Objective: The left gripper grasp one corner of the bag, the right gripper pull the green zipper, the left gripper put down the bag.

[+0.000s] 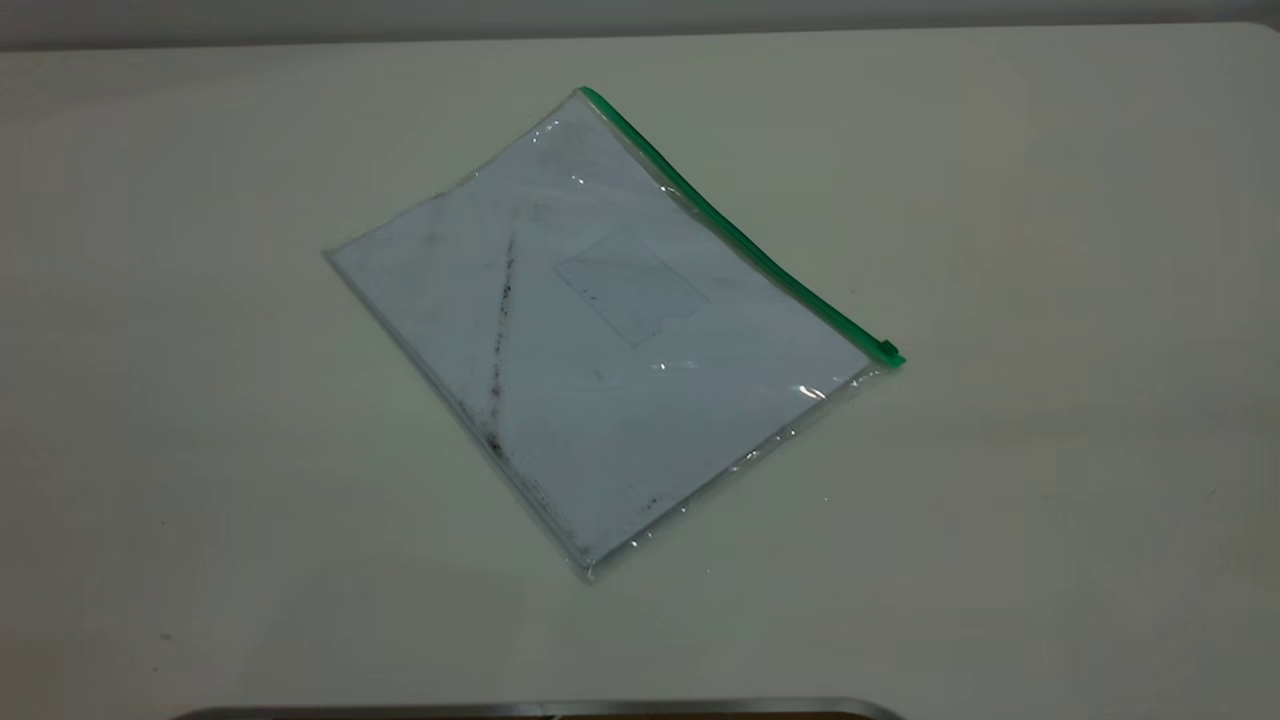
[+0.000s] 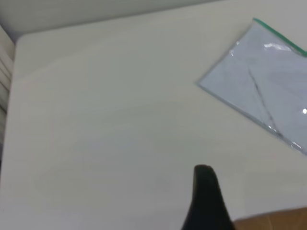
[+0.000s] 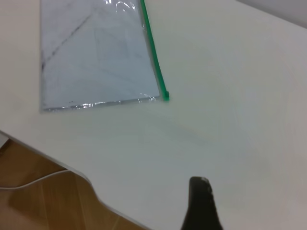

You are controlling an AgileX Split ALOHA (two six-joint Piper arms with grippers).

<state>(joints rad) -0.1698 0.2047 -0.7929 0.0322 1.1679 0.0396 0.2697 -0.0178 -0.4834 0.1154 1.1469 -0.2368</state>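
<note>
A: At the centre of the exterior view, what lies on the table (image 1: 200,400)?

B: One bag (image 1: 600,340), flat and turned diagonally, alone. One green zipper (image 1: 735,235) runs along its upper-right edge, slider at the right end.

A: And the arms?

B: Both sit well away from the bag. One finger of the left tool (image 2: 206,201) and one of the right tool (image 3: 201,206) show; I cannot tell whether either is open or closed.
</note>
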